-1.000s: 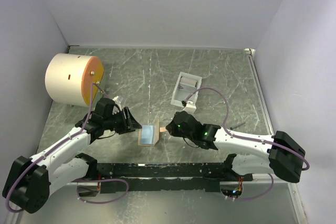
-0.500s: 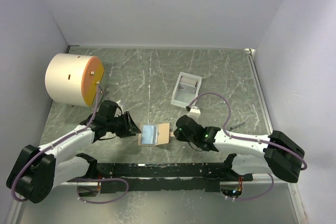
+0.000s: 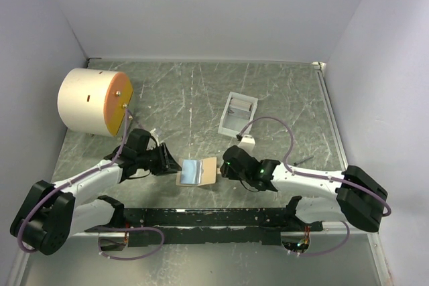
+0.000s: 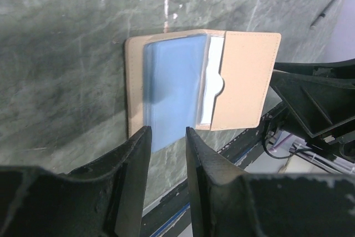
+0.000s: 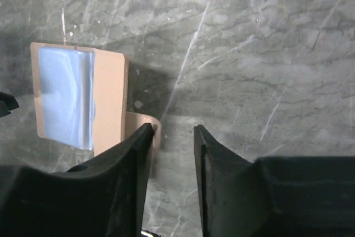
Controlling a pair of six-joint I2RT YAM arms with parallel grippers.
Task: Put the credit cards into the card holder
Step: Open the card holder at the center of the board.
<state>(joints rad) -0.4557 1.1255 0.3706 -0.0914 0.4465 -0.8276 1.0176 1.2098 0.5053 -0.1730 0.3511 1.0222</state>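
Observation:
The card holder, a tan wallet, lies open between my two grippers, its light-blue inside facing up. A white edge shows in its pocket; no credit cards can be made out. A small white tray stands farther back to the right, away from both grippers. My left gripper is open at the wallet's left edge, and the blue flap's edge lies between its fingertips. My right gripper is open at the wallet's right, with the tan tab beside its left finger.
A large cream cylinder with an orange end lies at the back left. A thin dark stick lies behind the right arm. White walls enclose the grey marbled table, and a black rail runs along the near edge.
The wallet, folded upright a second ago, has dropped open. My right gripper has opened and let go of the tan tab. The left jaws have narrowed.

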